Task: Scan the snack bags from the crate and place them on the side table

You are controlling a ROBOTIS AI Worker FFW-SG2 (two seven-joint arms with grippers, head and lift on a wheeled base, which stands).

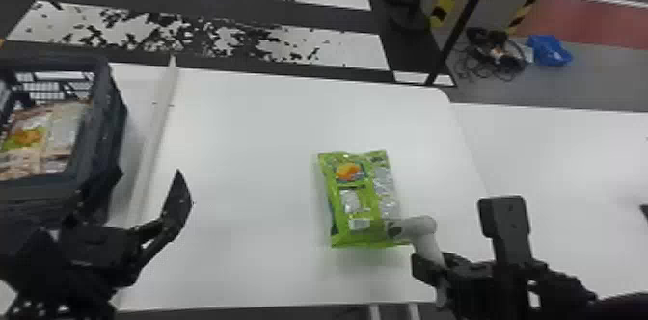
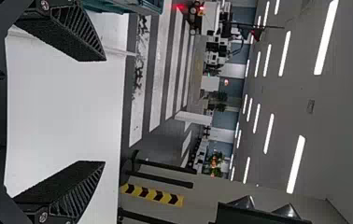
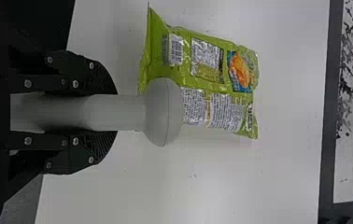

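In the head view, a shiny green foil snack bag (image 1: pixel 347 198) lies flat on a white table (image 1: pixel 241 150), its upper face carrying an orange-coloured picture, a silver panel and a small white label. The right gripper (image 1: pixel 439 264) holds a light-grey plastic handheld scanner (image 1: pixel 430 242), its head over the bag's near right corner. At left, the left gripper (image 1: pixel 149 173) stands empty, its fingers spread wide, beside a dark-grey plastic crate (image 1: pixel 113 121) containing more snack bags (image 1: pixel 58 136) in brown and silver, one showing green and orange. A second white table (image 1: pixel 559 160) stands to the right.

In the left wrist view, the ribbed black fingers (image 2: pixel 65 191) are wide apart with only air between them. Beyond the white table lie a striped floor (image 2: pixel 139 126) and a black-and-yellow chevron strip (image 2: pixel 152 193).

In the right wrist view, black fingers are closed around the scanner's handle from both sides. Its rounded head overlaps the edge of the green bag; whether the two touch cannot be told. The bag shows a white barcode label, a silver panel of fine print and an orange picture on blue.
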